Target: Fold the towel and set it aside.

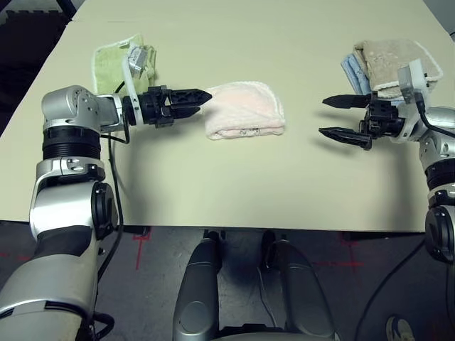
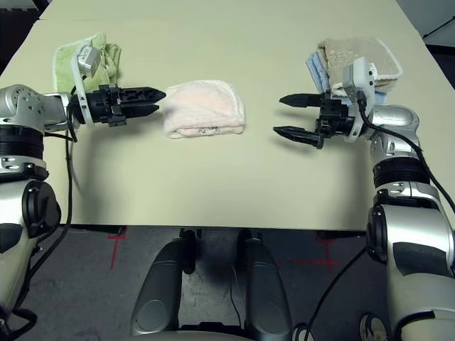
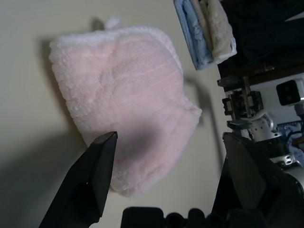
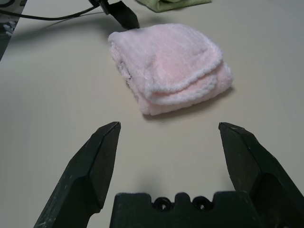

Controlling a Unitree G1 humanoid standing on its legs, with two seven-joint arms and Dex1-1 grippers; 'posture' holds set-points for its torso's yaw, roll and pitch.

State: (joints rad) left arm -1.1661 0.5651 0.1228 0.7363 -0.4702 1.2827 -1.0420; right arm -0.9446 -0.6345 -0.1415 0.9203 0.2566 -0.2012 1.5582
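Observation:
The towel is a pale pink terry cloth, folded into a small thick bundle and lying flat near the middle of the table. My left gripper stands open with its fingertips at the bundle's left edge, nothing held between them. In the left wrist view the towel lies just beyond the spread fingers. To the right of the bundle my right gripper is open and empty, a clear gap away. Its wrist view looks across bare table at the towel.
A light green towel lies at the back left, behind my left forearm. A stack of beige and blue towels sits at the back right, just behind my right wrist. The table's front edge runs close to my body.

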